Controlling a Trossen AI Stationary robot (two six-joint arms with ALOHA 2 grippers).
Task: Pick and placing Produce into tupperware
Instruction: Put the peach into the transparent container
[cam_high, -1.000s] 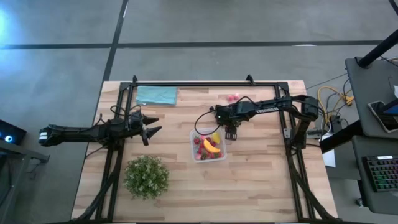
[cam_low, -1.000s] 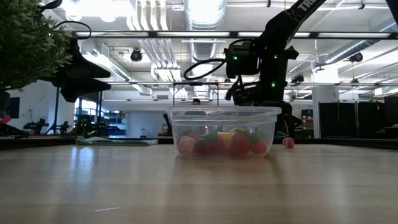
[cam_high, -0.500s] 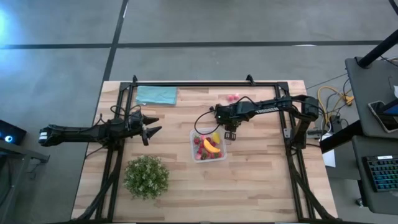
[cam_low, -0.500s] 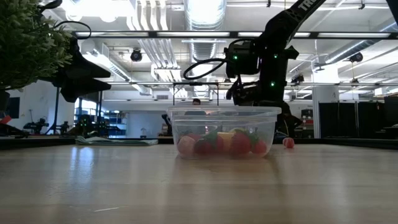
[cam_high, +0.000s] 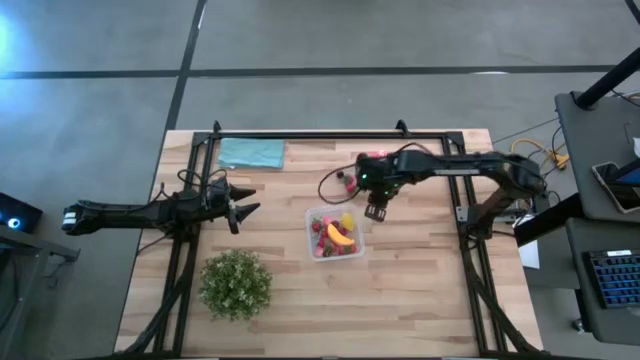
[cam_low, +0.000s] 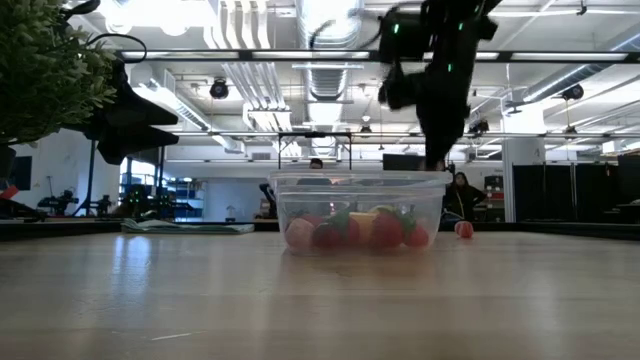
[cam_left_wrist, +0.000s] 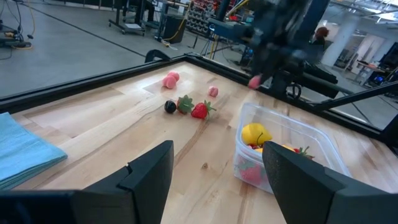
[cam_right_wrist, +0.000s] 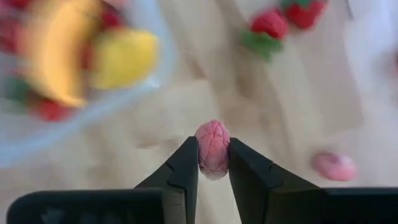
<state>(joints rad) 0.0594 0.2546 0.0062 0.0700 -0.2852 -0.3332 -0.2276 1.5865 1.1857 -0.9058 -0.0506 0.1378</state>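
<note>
1. the tupperware (cam_high: 311, 236) is a clear square tub with rounded corners, upright and lidless near the table's middle.
2. inside it lie a banana (cam_high: 340, 237), a lemon (cam_high: 347, 219) and several red berries (cam_high: 322, 243).
3. a pink berry (cam_right_wrist: 212, 147) is pinched between the right gripper (cam_right_wrist: 213, 163) fingers, above the table beside the tub.
4. loose produce (cam_left_wrist: 189, 106) lies on the wood well apart from the tub: red, pink and one dark piece.
</note>
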